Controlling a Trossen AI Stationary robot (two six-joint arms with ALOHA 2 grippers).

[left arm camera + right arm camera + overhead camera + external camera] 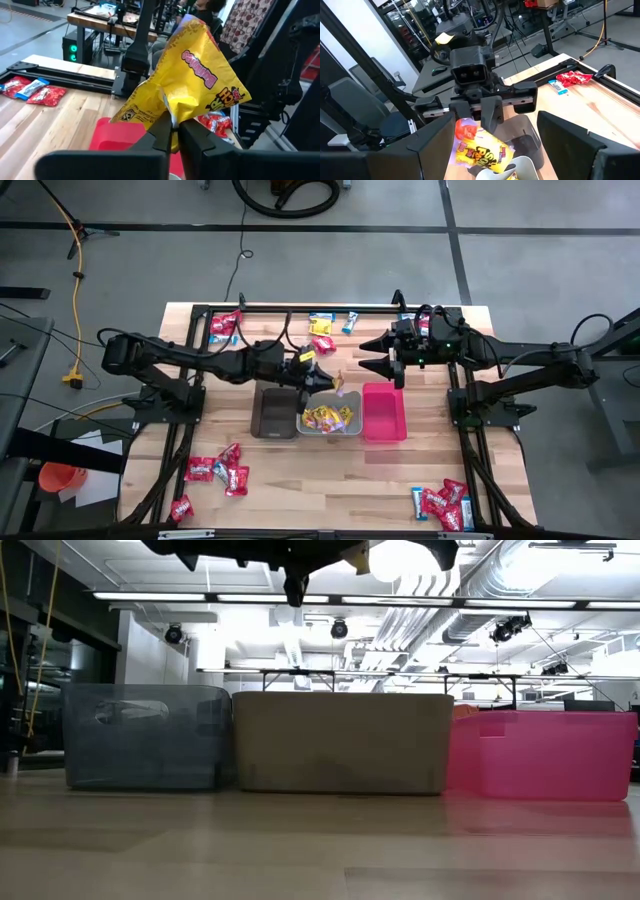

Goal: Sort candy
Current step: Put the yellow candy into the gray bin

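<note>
Pinched in the left gripper (174, 131), a yellow packet (186, 82) hangs above the grey bin (352, 428), which holds more yellow candy (327, 417). Beside that bin's far edge the right gripper (380, 356) hovers, jaws spread and empty. Bare table (330, 480) lies on the bin's near side.

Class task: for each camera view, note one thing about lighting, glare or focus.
High view: even light, soft shadows under the arms. Low view: ceiling lamps glare, the left gripper a dark silhouette. Left wrist view: the yellow packet sharp, the fingers blurred. Right wrist view: own fingers out of focus.
</note>
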